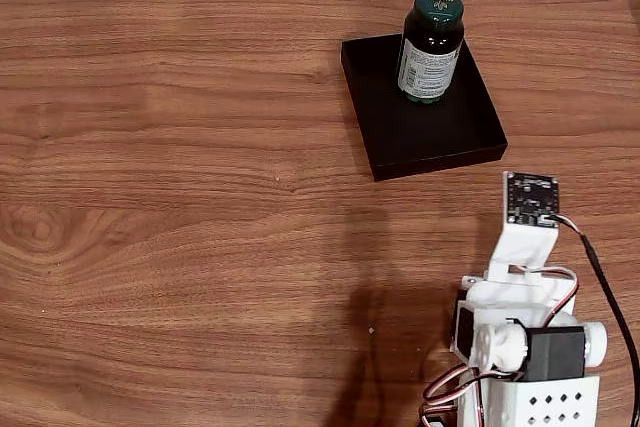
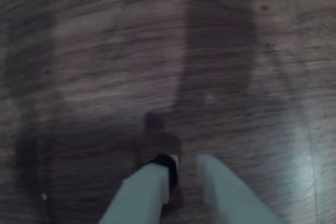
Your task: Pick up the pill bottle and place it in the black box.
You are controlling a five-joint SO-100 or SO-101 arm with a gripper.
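Fixed view, bottle: the pill bottle (image 1: 431, 45) stands upright inside the black box (image 1: 440, 142), toward its far end.
Handling: it looks like smooth, hard glass, so probably slippery, somewhat heavy and breakable.
Hold: I judge the labelled body under the cap is the best place.
Box: it lies flat on the wooden table (image 1: 180, 197).
Claw: in the wrist view the gripper (image 2: 184, 174) hangs over bare wood, fingers slightly apart, holding nothing.
Arm: well apart from the box.

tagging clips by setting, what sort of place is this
Probably a home or hobby tabletop robot setup: a wood-grain table, a small white arm with exposed wiring, and a bottle standing in a black box.
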